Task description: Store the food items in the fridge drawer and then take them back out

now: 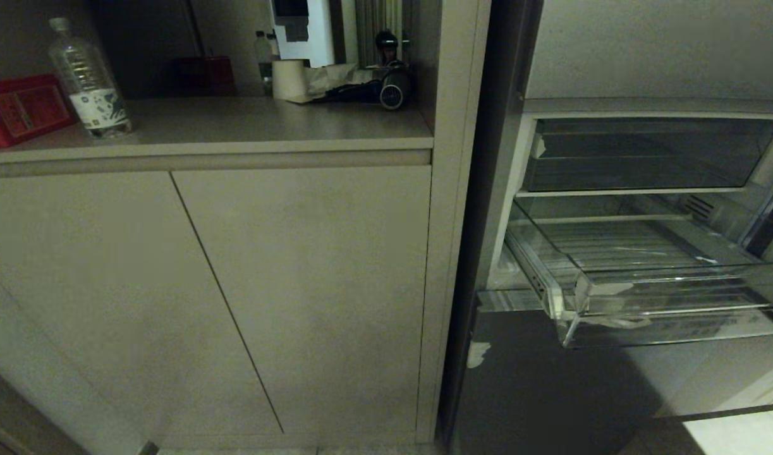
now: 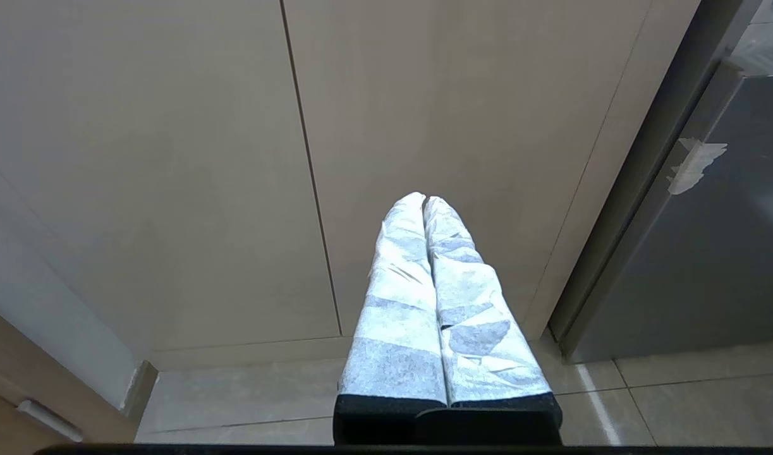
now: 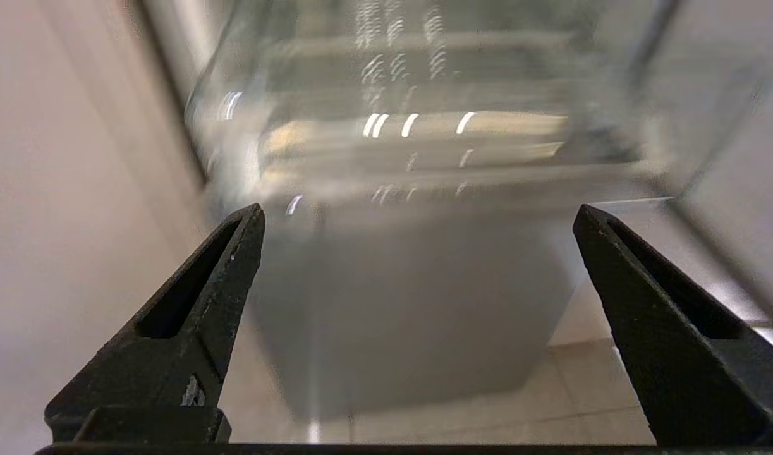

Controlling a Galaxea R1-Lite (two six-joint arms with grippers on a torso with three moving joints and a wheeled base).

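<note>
The fridge drawer [image 1: 645, 297], clear plastic with a ribbed floor and whitish tape scraps on its front, stands pulled out of the open grey fridge [image 1: 500, 189] at the right of the head view; nothing lies in its visible part. The food items are out of view. Neither arm shows in the head view. My right gripper [image 3: 418, 215] is open, nothing between its black fingers [image 3: 203, 303], and faces the blurred drawer [image 3: 411, 139] from below and in front. My left gripper [image 2: 424, 201] is shut, its white-wrapped fingers pressed together, low before the beige cabinet doors [image 2: 298, 158].
A beige counter [image 1: 234, 120] left of the fridge carries a clear water bottle [image 1: 89, 79], a red box [image 1: 19, 107], a paper roll [image 1: 289, 79] and a dark appliance [image 1: 392, 85]. The grey lower fridge door [image 1: 550, 392] bears a tape scrap [image 1: 479, 354]. Tiled floor [image 2: 247, 398] lies below.
</note>
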